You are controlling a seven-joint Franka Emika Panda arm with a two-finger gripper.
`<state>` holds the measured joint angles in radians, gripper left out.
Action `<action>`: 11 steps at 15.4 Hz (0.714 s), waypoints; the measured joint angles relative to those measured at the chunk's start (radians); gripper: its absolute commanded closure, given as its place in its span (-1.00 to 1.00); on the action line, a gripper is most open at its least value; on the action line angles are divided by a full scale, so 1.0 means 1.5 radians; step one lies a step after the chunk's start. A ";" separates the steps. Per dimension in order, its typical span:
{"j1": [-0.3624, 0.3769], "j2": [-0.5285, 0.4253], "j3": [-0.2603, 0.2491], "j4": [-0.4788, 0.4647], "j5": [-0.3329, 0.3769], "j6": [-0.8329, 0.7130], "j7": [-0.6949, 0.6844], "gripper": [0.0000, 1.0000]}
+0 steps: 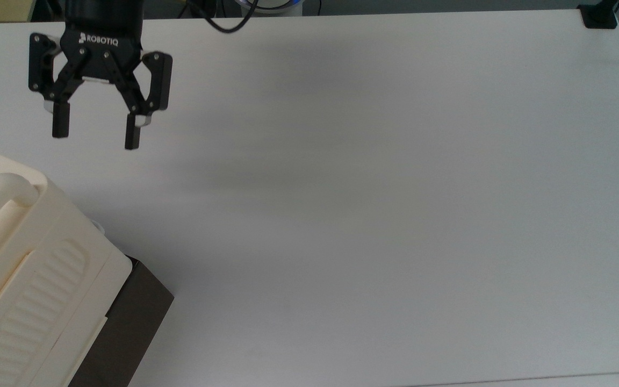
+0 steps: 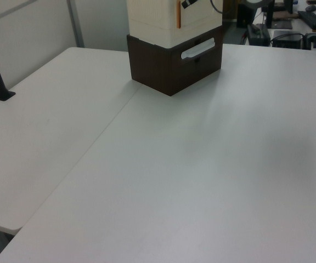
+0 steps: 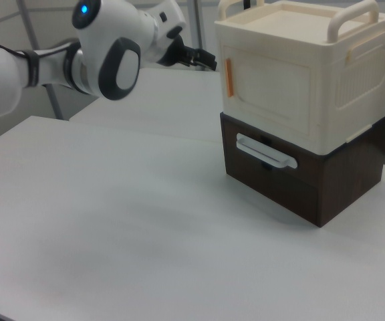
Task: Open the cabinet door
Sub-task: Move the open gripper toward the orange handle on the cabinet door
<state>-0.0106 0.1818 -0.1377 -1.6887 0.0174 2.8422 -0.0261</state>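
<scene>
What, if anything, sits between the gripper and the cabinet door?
Nothing visible. The open gripper hangs over bare table, apart from the cabinet. The closed cabinet door with its orange tab faces an uncluttered stretch of table.
</scene>
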 measured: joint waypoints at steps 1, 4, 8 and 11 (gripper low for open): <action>-0.001 0.010 0.000 0.000 0.000 0.014 0.006 -0.25; -0.001 0.026 0.000 0.002 0.000 0.038 0.020 -0.11; -0.008 0.045 0.000 0.024 0.000 0.043 0.045 -0.11; -0.014 0.070 0.000 0.049 0.000 0.055 0.053 -0.11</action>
<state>-0.0318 0.2871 -0.1377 -1.6153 0.0175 2.9247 0.0527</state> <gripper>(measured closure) 0.441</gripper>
